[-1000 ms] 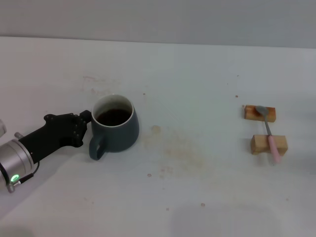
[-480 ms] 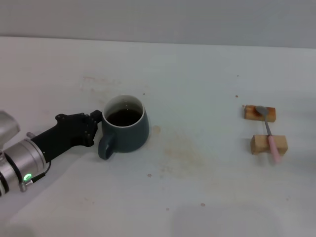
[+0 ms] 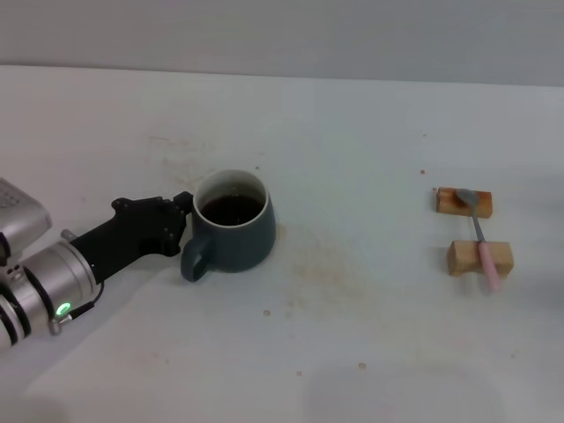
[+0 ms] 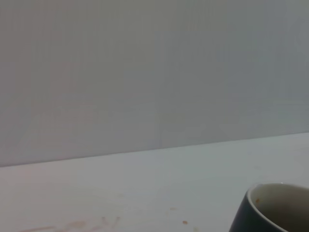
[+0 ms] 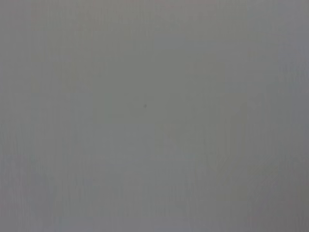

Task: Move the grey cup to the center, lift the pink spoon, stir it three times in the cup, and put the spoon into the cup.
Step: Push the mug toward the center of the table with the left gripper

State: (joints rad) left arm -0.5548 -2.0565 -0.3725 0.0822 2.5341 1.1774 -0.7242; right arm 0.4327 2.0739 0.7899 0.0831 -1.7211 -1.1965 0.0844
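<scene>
The grey cup [image 3: 236,240] stands upright on the white table, left of the middle, with dark liquid inside and its handle toward the front left. My left gripper [image 3: 179,218] is black and lies against the cup's left side, touching it near the rim. The left wrist view shows only a part of the cup's rim [image 4: 273,209]. The pink spoon [image 3: 481,244] lies far to the right across two tan wooden blocks, bowl on the far one, pink handle over the near one. My right gripper is out of view.
The far wooden block [image 3: 451,202] and the near wooden block [image 3: 462,258] sit near the table's right side. The white table [image 3: 352,317] has faint brown stains around its middle. A grey wall runs behind the table's far edge.
My left gripper and the grey cup have moved together to the right, toward the table's middle. The spoon and blocks have not moved.
</scene>
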